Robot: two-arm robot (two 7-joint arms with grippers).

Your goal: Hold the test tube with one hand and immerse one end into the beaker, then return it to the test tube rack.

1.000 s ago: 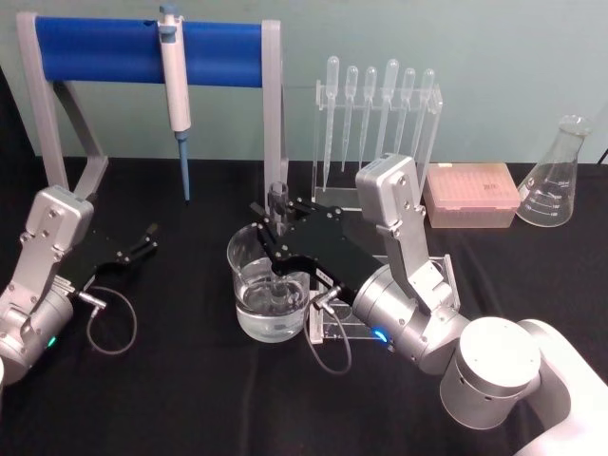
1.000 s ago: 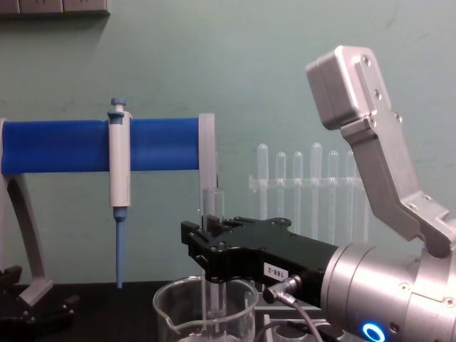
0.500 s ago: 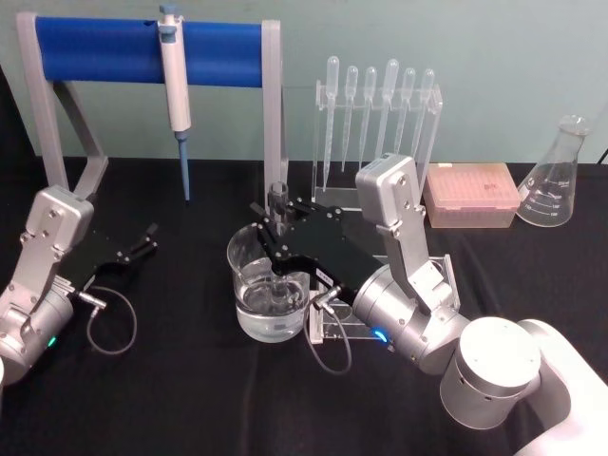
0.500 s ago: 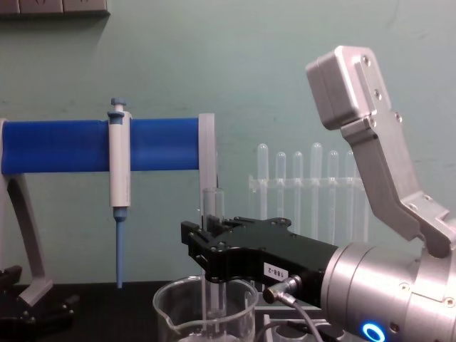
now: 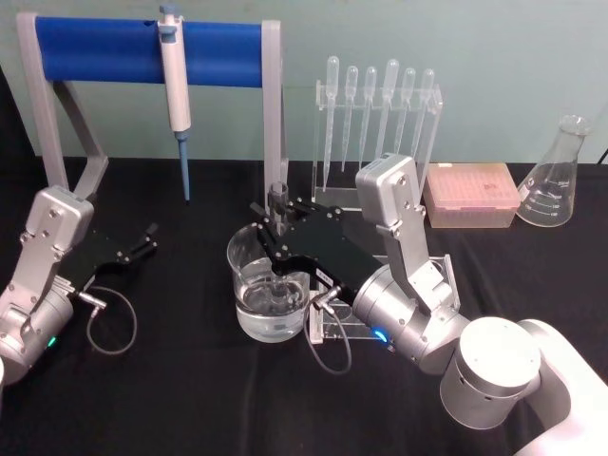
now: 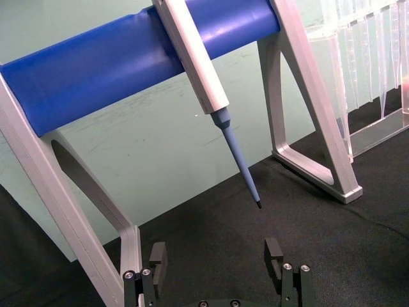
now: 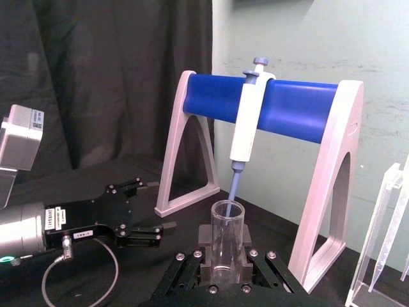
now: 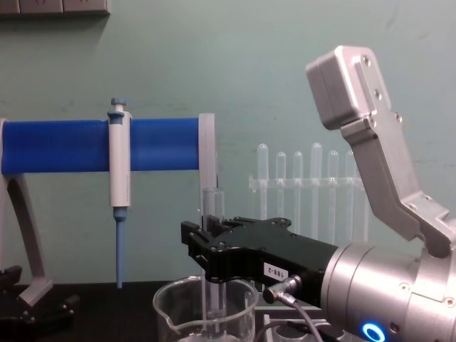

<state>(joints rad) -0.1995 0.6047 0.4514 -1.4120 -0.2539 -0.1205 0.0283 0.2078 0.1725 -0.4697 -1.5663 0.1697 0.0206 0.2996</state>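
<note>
Now the right end effector grips the test tube upright, low end inside the beaker. A sideways pull may knock the tube on the beaker's wall. The tip is hard to see through the water. The left end effector sits open, well left of the beaker.

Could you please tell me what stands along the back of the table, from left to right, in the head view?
Blue-bar stand with the white-and-blue pipettor hanging on it → plastic pipettes in their clear rack → pink tip box → conical flask.
</note>
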